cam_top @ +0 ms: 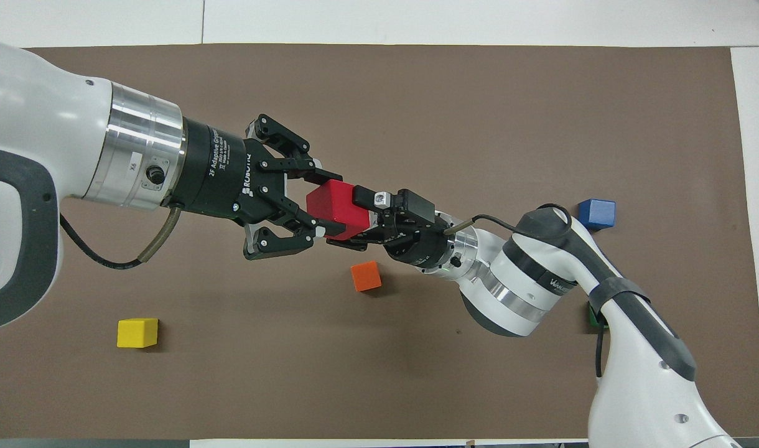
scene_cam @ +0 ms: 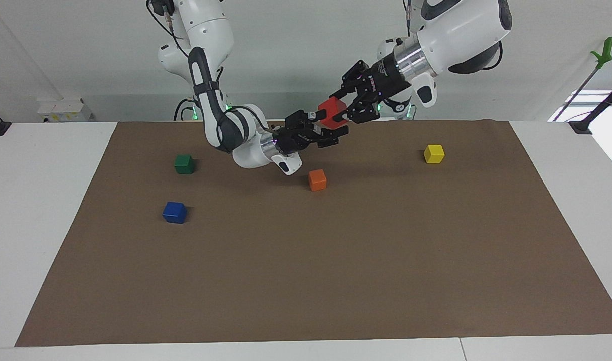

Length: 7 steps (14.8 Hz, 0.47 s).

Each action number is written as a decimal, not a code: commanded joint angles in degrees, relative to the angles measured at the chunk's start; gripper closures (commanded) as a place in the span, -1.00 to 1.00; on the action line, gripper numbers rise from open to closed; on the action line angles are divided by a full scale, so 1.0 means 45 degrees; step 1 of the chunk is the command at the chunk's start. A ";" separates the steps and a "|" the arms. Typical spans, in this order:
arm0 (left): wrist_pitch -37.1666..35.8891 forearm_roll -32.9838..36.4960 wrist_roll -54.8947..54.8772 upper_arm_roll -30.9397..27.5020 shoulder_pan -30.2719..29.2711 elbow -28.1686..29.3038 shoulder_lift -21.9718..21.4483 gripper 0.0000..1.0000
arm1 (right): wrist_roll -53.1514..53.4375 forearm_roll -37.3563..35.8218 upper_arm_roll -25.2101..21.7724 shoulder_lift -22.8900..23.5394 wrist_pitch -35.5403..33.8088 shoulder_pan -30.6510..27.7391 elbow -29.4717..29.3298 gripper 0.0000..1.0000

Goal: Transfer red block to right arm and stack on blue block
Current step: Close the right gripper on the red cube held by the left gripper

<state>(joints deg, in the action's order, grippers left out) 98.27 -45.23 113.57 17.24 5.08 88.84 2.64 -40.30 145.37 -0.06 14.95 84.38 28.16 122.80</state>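
Both arms are glossy white with dark grey joint bands and a silver ring at the wrist. The left end effector (cam_top: pixel 317 208) is black with white lettering, seemingly "2F Adaptive Gripper" and "ROBOTIQ". A black cable loops over the right arm's wrist to the black right end effector (cam_top: pixel 370 218).

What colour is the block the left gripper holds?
Red block, held by the left gripper; clearest in the overhead view.

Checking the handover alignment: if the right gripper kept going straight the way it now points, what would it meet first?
The red block, held up in the left gripper. The right gripper is open with its fingers already flanking the block, apparently not yet closed on it.
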 commanded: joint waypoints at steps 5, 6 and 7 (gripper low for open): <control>-0.0021 -0.0087 0.0231 -0.0140 0.0414 -0.0251 0.0096 1.00 | 0.1375 0.0645 0.0151 -0.0858 0.0916 0.0070 0.0287 -1.00; -0.0021 -0.0087 0.0211 -0.0140 0.0414 -0.0251 0.0077 1.00 | 0.1629 0.0625 0.0131 -0.1131 0.0917 0.0012 0.0579 -1.00; -0.0040 -0.0087 0.0192 -0.0140 0.0414 -0.0270 0.0077 1.00 | 0.1921 0.0625 0.0131 -0.1405 0.0936 -0.0008 0.0736 -1.00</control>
<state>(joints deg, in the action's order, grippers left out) 98.27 -45.23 113.57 17.30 5.90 88.83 2.64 -34.09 145.37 0.18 12.63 86.78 28.17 122.79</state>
